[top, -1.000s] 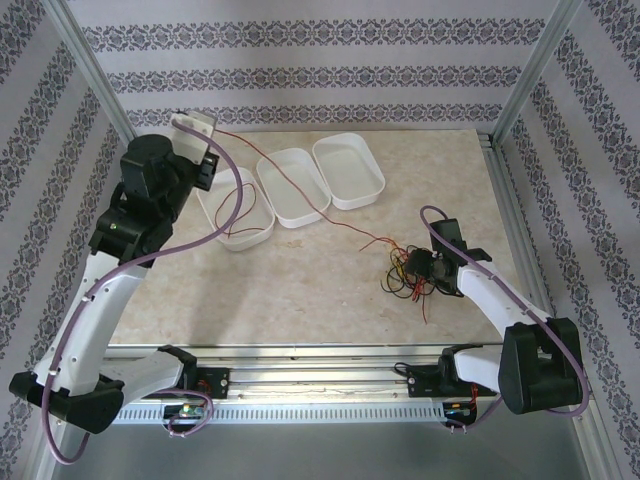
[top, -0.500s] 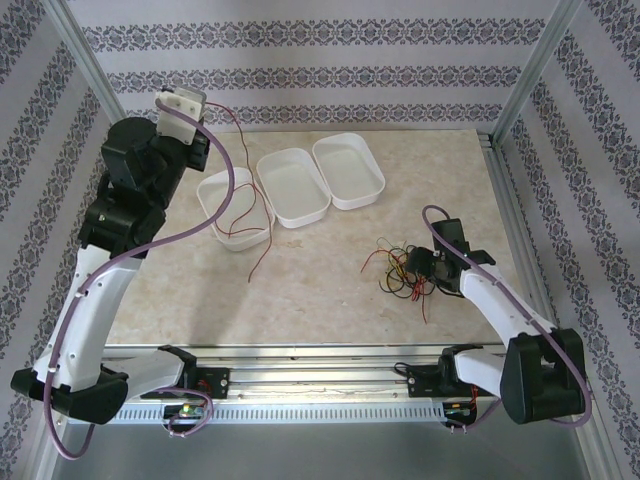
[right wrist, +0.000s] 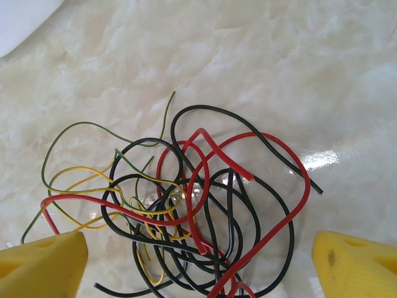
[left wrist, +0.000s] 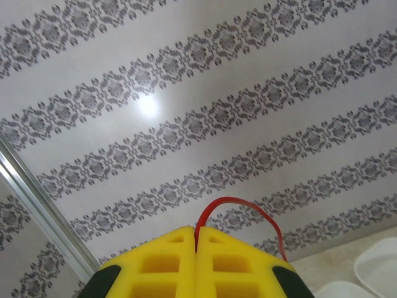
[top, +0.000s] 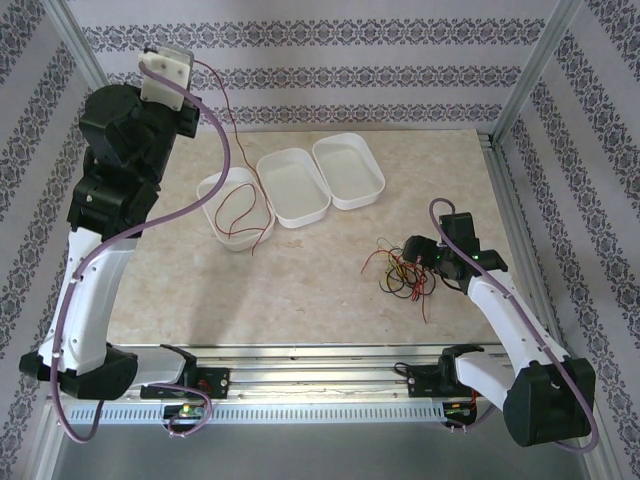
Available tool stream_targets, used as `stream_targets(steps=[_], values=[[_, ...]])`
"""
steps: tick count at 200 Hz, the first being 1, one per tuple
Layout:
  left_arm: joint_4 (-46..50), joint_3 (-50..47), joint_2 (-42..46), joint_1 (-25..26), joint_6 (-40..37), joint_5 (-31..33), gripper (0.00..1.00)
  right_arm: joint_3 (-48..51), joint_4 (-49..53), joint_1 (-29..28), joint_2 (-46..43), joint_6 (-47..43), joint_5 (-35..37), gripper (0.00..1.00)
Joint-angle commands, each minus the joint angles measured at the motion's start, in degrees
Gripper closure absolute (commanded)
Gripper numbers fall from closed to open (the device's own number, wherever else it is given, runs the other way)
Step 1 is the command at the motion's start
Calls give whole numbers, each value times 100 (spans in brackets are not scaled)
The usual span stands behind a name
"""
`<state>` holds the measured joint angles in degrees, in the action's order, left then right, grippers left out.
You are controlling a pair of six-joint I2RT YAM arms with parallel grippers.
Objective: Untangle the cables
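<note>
The left gripper is raised high against the patterned wall. Its yellow fingers are pressed together on one red cable, which arcs out and hangs down, its lower loops over the leftmost tray of three white trays at the far side of the table. Well apart to the right, the right gripper hovers with fingers spread wide, holding nothing, just above the tangle of cables: red, black, yellow and green strands looped over one another on the marble top.
</note>
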<state>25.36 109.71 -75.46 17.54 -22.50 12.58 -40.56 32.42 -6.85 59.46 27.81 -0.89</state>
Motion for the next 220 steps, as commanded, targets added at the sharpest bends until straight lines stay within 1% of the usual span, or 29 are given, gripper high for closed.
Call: stream_targets(steps=[1,27,52,75,92,113,138,177,220], values=[[111,414,-218,-92,-291,192,100,-137,111,57,-186,-134,-26,2],[133,805,-553,-203,-403,271,100,-118,115,56,-361,-129,65,2],[247,1405,-969,-420,-457,280,100,-128,144,58,-461,-110,133,2],[495,1949,-1301,-696,-267,61,100,-109,160,61,-479,-91,235,2],[572,2004,-1391,-794,-150,-65,100,-77,156,56,-471,-61,303,2],[602,1749,-1353,-840,-35,-173,100,-42,143,61,-436,-52,352,2],[451,1258,-1196,-893,-1,-114,100,-55,161,60,-379,-74,360,2],[436,427,-898,-939,217,-290,100,-22,156,61,-417,-57,431,2],[799,-338,-608,-935,433,35,100,-23,176,62,-418,-34,457,2]])
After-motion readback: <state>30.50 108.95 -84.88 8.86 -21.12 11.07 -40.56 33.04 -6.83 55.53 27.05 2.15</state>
